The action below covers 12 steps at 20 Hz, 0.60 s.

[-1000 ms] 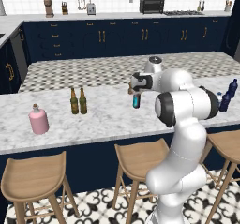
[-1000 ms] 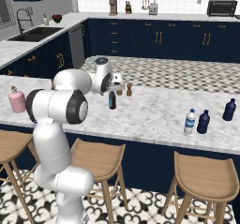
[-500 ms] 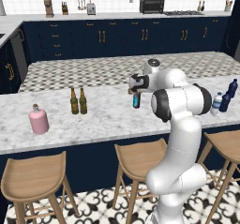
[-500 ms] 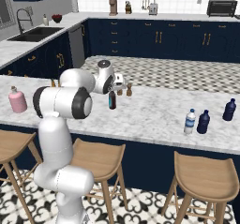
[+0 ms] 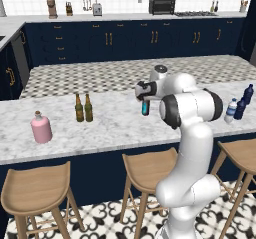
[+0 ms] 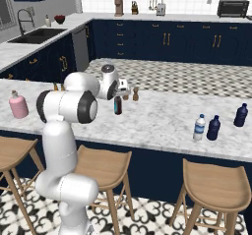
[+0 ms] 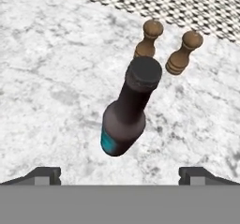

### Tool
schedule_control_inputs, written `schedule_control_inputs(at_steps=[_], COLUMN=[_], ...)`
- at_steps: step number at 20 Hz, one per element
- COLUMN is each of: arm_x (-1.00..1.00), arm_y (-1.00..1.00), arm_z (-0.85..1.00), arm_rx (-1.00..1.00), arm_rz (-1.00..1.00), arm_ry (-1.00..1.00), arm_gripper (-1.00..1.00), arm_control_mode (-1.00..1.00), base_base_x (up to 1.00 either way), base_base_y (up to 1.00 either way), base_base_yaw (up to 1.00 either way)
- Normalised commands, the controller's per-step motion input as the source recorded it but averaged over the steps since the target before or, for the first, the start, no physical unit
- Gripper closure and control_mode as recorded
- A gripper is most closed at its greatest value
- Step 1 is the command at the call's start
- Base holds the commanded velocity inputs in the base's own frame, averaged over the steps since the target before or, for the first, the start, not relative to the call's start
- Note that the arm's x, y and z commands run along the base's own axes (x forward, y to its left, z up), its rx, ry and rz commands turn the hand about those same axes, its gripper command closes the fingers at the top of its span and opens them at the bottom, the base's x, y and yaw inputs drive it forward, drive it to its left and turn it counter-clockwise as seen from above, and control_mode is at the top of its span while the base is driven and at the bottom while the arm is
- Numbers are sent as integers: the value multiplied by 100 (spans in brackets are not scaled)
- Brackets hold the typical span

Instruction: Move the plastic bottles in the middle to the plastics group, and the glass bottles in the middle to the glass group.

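- On the counter's left I see a pink squat flask (image 5: 41,128); right of it two slim brown long-necked beer bottles (image 5: 83,108) stand side by side, which I judge to be the glass group, already joined by one.
- Right of that pair, my gripper (image 5: 143,89) hangs above the short teal-bottomed dark-capped bottle (image 7: 129,110), jaws fully apart, holding nothing.
- Two wooden grinders (image 7: 166,45) stand behind it.
- Far right, the small clear water bottle (image 6: 199,128) stands beside two navy bottles (image 6: 213,128): plastics look done. The teal bottle remains.
- No label writing is legible.
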Motion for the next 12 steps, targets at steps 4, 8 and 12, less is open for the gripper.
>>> schedule_control_inputs(at_steps=[4,8,12], arm_x=[17,12,6], arm_y=[-1,-6,-1], arm_z=[-10,0,-3], arm_rx=[6,16,5], arm_rz=[0,-6,-7], arm_ry=[0,0,0], arm_gripper=[-100,-100,-100], arm_control_mode=[-100,-100,-100], base_base_x=[0,0,0], base_base_y=[0,0,0], base_base_yaw=[0,0,0])
